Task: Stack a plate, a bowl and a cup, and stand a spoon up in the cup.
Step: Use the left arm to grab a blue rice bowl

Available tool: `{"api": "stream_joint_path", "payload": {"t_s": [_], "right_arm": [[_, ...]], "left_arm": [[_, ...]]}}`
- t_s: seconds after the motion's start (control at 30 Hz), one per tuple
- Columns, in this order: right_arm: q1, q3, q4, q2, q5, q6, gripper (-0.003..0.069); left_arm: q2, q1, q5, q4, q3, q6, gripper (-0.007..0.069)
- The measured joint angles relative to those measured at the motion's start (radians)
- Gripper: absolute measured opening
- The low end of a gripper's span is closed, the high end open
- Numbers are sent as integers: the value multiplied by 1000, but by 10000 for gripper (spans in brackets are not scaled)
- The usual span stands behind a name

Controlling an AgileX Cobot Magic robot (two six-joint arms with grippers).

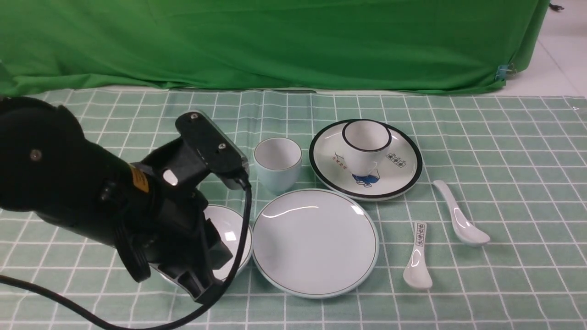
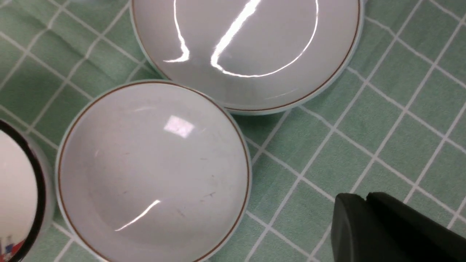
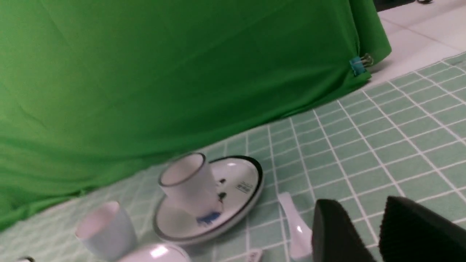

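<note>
Shows the plate (image 1: 315, 243) flat and bare at the front middle of the desk cloth (image 1: 504, 151). Has the bowl (image 1: 228, 229) upright right beside it on the left, rims close, contact not clear, half hidden in the front view behind the left arm (image 1: 69, 183). Stands the cup (image 1: 277, 162) upright behind the plate, apart from it. Lays the spoon (image 1: 461, 220) on the cloth well right of the plate, scoop toward the front, with a printed spoon (image 1: 418, 252) between the two. Seats a black-rimmed cup (image 1: 366, 142) on a printed plate (image 1: 408, 158) just right of the cup. Catches the black-rimmed printed plate just beside the plain plate, at the edge of the left wrist view. Hangs the left tool (image 2: 364, 199) over the cloth near the bowl but clear of it, fingers pressed flat together, gripping nothing. Shows the right tool (image 3: 360, 209) only in its own wrist view, held up toward the front, well away from the spoon, jaws partway apart with a plain gap, gripping nothing.
</note>
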Motion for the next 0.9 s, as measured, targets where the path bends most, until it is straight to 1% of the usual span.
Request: {"api": "stream_joint_path", "payload": {"t_s": [0.07,0.1,0.13,0.17,0.2,0.23,0.27,0.33,0.37,0.4,0.43,0.5,0.57,0.67,0.77,0.87,0.9], "right_arm": [[41,-54,1,13,104,13,156],[64,-91,2,27,151,-4,132],[108,-156,2,59,222,-39,101],[140,-191,2,86,258,-79,85],[183,-266,2,125,330,-146,74],[235,-340,2,178,404,-200,69],[235,-340,2,187,417,-211,69],[353,-481,3,303,557,-325,70],[361,-489,3,319,573,-331,71],[391,-515,3,343,595,-355,71],[446,-548,2,400,631,-390,74],[507,-562,2,454,642,-420,78],[551,-566,1,498,647,-430,84],[597,-566,0,541,651,-433,87],[613,-566,0,559,651,-448,87],[616,-566,0,560,643,-462,88],[616,-566,0,560,638,-462,88]], "left_arm": [[12,0,-4,10,0,0,45],[22,0,-4,15,-1,0,59],[34,0,-4,21,-1,0,78],[43,0,-4,28,-1,0,95],[60,0,-2,39,-1,1,119],[86,0,5,57,-1,7,151],[90,0,6,57,-1,7,157],[143,0,16,94,-1,20,234],[151,0,16,97,-1,20,246],[163,0,16,104,-1,21,264],[194,0,16,115,-1,31,310],[230,0,15,122,-1,70,360],[259,0,6,128,-1,103,395],[301,0,-36,159,-1,128,420],[342,0,-66,186,-1,131,420],[385,0,-95,193,-1,133,396],[404,0,-105,195,-2,133,368]]}}
